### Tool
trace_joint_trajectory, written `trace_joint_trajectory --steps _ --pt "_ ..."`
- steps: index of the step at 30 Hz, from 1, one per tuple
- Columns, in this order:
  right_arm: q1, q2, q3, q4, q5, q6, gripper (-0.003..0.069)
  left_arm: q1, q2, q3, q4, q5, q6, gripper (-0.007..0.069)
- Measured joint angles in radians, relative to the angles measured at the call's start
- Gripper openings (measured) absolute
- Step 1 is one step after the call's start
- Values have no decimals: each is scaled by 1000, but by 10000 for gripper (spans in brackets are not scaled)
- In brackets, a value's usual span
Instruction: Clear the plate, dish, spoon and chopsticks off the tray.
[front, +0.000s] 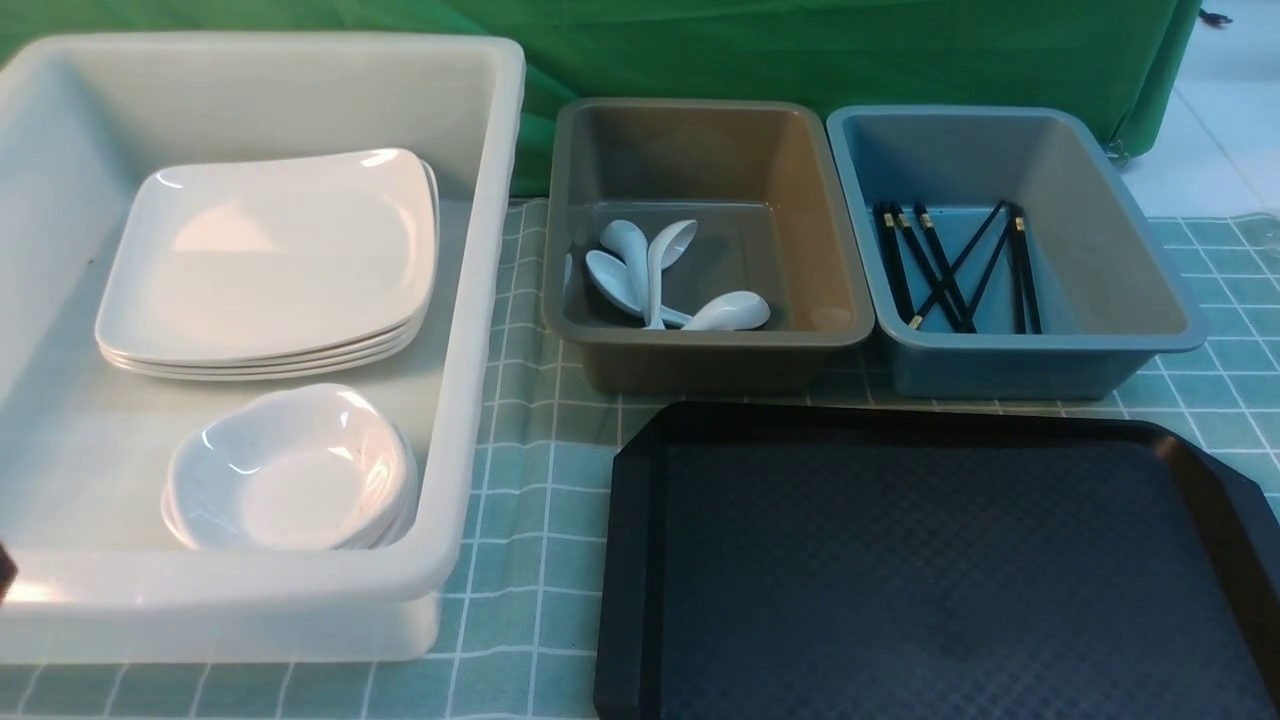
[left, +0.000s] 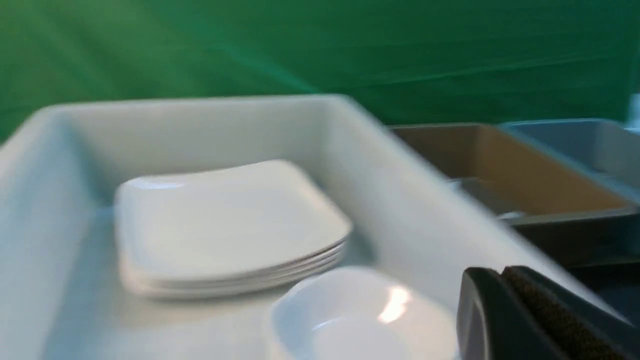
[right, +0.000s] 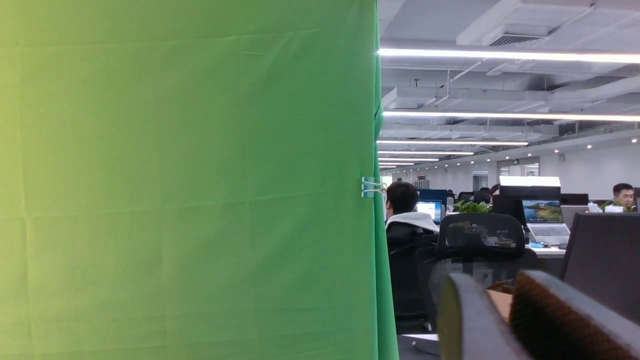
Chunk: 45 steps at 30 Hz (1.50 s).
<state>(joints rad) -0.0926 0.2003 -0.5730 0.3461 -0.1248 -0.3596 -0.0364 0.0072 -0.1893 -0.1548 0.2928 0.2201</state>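
Observation:
The black tray (front: 900, 560) lies at the front right and nothing is on its textured floor. Several white square plates (front: 270, 250) are stacked in the white tub (front: 480, 300), also seen in the left wrist view (left: 225, 220). Small white dishes (front: 290, 470) are stacked in front of them. Several white spoons (front: 650, 270) lie in the grey-brown tub (front: 700, 340). Several black chopsticks (front: 955, 265) lie in the blue tub (front: 1050, 345). My left gripper (left: 500, 272) is shut and empty, above the white tub's near corner. My right gripper (right: 495, 280) is slightly open and empty, pointing away from the table.
A green checked cloth (front: 530, 480) covers the table and a green curtain (front: 800, 50) hangs behind the tubs. The white tub's tall wall stands left of the tray. The right wrist view shows the curtain edge (right: 375, 200) and an office beyond.

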Motion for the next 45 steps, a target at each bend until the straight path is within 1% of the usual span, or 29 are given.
trace_joint_trajectory --steps 3,6,10,16,31,38,39,41,42,44,45 --pt "0 0 0 0 0 0 188 85 -6 130 2 -31 0 12" --pt "0 0 0 0 0 1 196 113 -6 193 9 -32 -2 12" --pt "0 0 0 0 0 0 206 115 -6 196 42 -64 -6 12" --pt "0 0 0 0 0 0 215 115 -6 196 76 -67 -11 13" --pt "0 0 0 0 0 -2 235 115 -6 196 78 -67 -11 17" --pt "0 0 0 -11 25 -93 238 115 -6 196 83 -67 -11 17" --pt "0 0 0 -23 40 -104 238 115 -6 196 83 -67 -11 17" --pt "0 -1 1 -115 138 -95 238 115 -6 196 84 -67 -11 17" --pt "1 -3 6 -177 179 -64 239 115 -6 196 86 -67 -11 17" --pt "5 -9 17 -239 227 -18 239 115 -6 196 86 -67 -11 17" --pt "16 -16 41 -296 268 34 239 115 -6 196 86 -67 -11 17"
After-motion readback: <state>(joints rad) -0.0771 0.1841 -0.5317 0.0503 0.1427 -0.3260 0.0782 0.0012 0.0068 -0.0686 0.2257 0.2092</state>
